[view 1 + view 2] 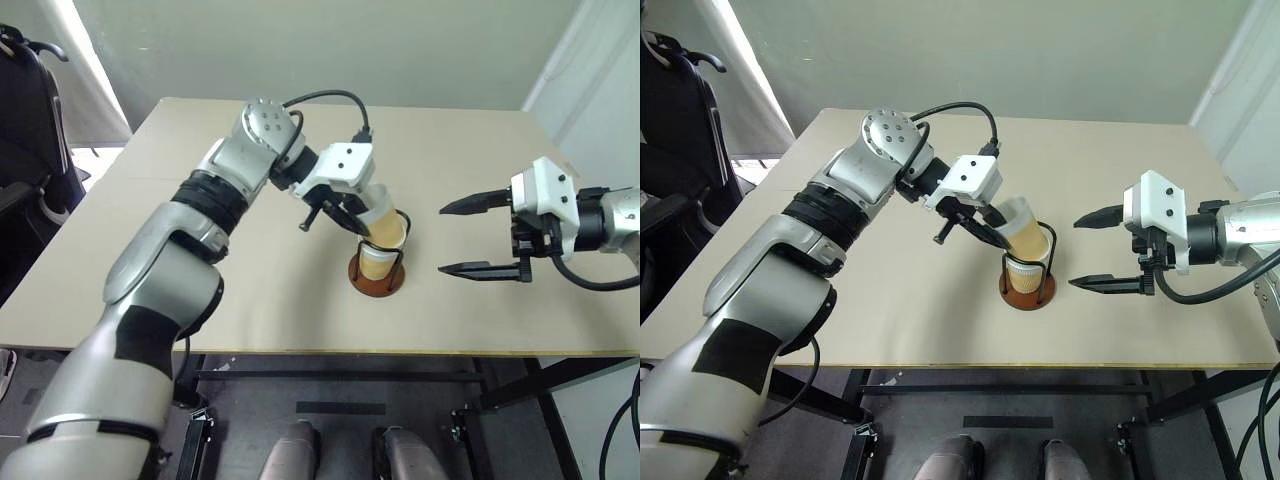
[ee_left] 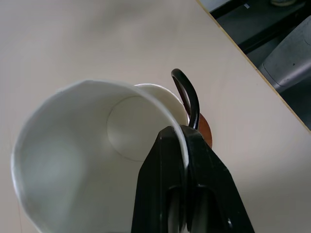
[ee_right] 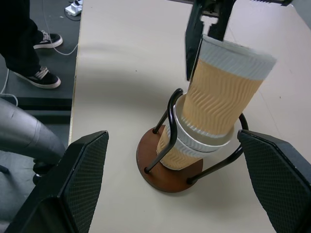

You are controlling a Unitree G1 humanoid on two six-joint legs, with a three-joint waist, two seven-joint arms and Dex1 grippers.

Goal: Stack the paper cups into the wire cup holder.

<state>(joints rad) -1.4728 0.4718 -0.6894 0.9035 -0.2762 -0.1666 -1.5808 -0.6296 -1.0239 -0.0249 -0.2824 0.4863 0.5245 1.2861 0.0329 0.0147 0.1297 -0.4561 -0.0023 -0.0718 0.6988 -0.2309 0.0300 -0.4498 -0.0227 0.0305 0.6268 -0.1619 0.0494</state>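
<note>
Left fingers pinching tan ribbed paper cup's rim | right fingers spread | light, crushable; grip rim gently.

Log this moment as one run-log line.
left pincer: pinching rim of top paper cup | top paper cup: tilted, partly nested in cup in wire cup holder | right pincer: open, beside holder
</note>
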